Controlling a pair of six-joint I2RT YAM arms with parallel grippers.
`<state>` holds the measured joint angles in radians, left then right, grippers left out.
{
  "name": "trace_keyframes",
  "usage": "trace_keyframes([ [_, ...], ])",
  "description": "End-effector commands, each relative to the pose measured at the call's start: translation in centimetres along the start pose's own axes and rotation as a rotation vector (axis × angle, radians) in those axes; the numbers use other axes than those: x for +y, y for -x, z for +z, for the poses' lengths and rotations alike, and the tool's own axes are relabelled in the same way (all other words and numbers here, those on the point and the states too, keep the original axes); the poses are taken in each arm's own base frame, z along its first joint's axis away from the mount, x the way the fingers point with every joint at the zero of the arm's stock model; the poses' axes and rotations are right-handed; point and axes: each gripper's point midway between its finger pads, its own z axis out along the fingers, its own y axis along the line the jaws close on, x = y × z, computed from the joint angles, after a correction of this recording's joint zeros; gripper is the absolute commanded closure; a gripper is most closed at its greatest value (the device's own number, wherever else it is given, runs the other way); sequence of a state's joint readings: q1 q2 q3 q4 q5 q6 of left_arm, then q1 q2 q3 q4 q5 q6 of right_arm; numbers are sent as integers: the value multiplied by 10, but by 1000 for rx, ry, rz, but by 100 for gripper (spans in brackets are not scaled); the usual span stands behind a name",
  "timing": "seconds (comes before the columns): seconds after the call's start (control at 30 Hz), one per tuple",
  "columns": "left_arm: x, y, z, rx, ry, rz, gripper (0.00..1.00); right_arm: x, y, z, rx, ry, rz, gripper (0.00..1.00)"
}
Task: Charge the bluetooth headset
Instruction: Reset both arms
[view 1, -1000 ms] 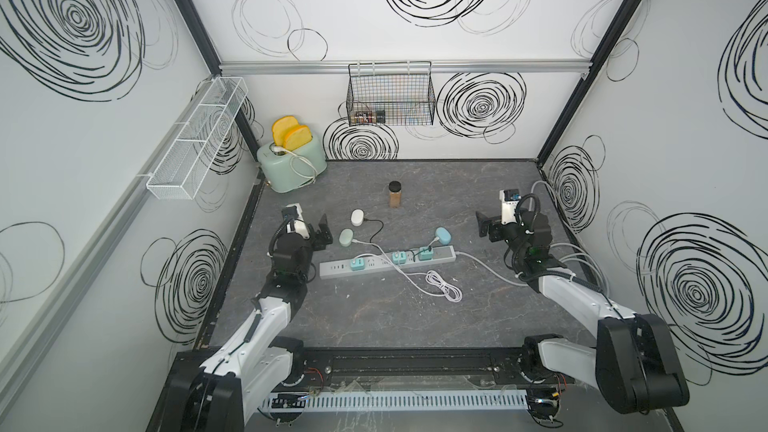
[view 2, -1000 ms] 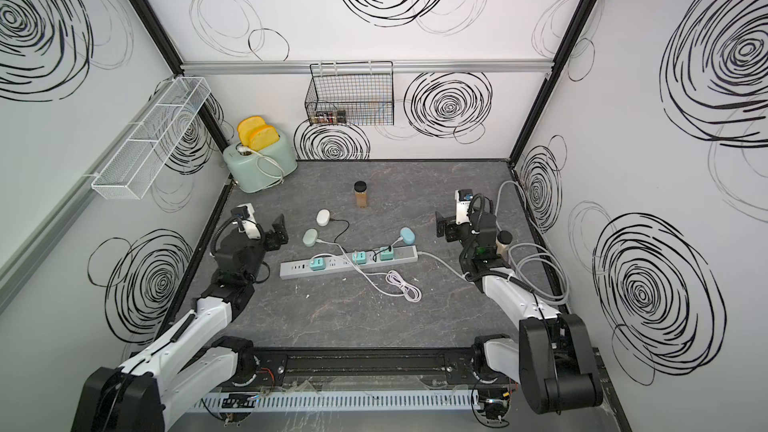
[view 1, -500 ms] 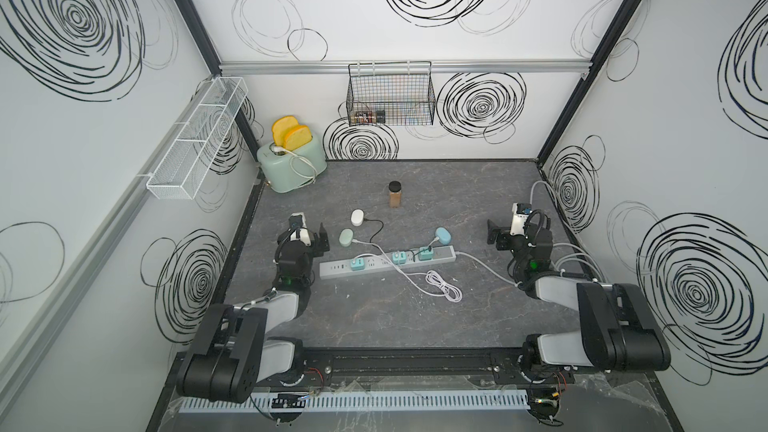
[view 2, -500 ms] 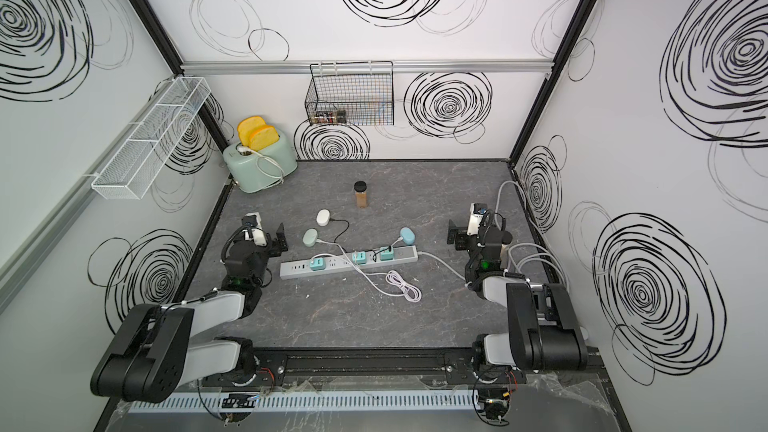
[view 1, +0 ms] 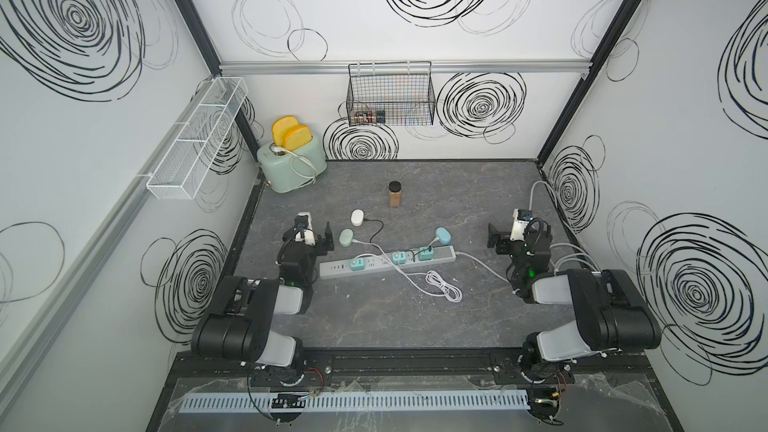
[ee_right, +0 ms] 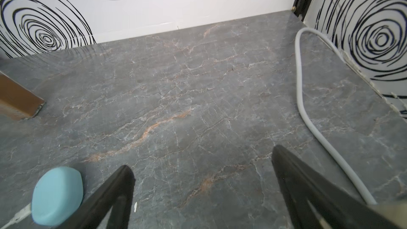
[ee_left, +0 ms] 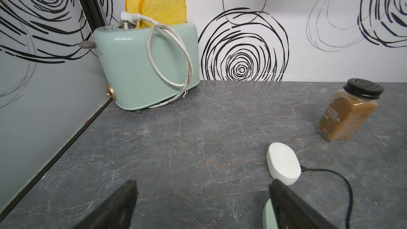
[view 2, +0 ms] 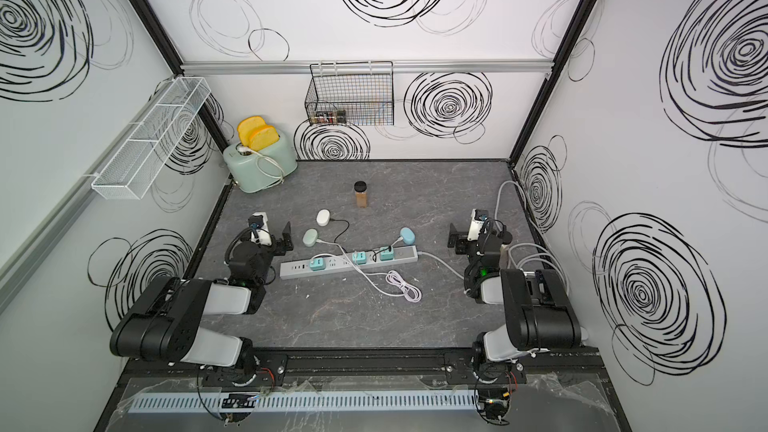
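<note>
Right wrist shows open tabletop (ee_right: 198,98) between spread fingers (ee_right: 120,191).

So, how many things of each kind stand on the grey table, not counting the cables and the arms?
Earbud cases: 3 (white case, green case, blue case)
Plug adapters: 3
Power strip: 1
Spice jars: 2
Toaster: 1
Bread slices: 2
Total: 12

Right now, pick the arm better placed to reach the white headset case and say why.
Left. The left fingers, open, sit beside the mint case, with the white headset case just beyond it. The right fingers, also open, sit beyond the power strip, nearer the blue case.
</note>
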<state>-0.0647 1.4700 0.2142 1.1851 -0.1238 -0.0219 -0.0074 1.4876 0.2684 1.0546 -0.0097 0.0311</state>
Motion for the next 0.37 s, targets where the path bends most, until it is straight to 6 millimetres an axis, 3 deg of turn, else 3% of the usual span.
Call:
trace_keyframes([
  [0.0, -2, 22, -3, -92, -11, 9, 4, 0, 11, -1, -49, -7, 9, 2],
  [0.33, -2, 22, -2, -91, -22, 3, 4, -1, 10, -1, -49, -12, 7, 2],
])
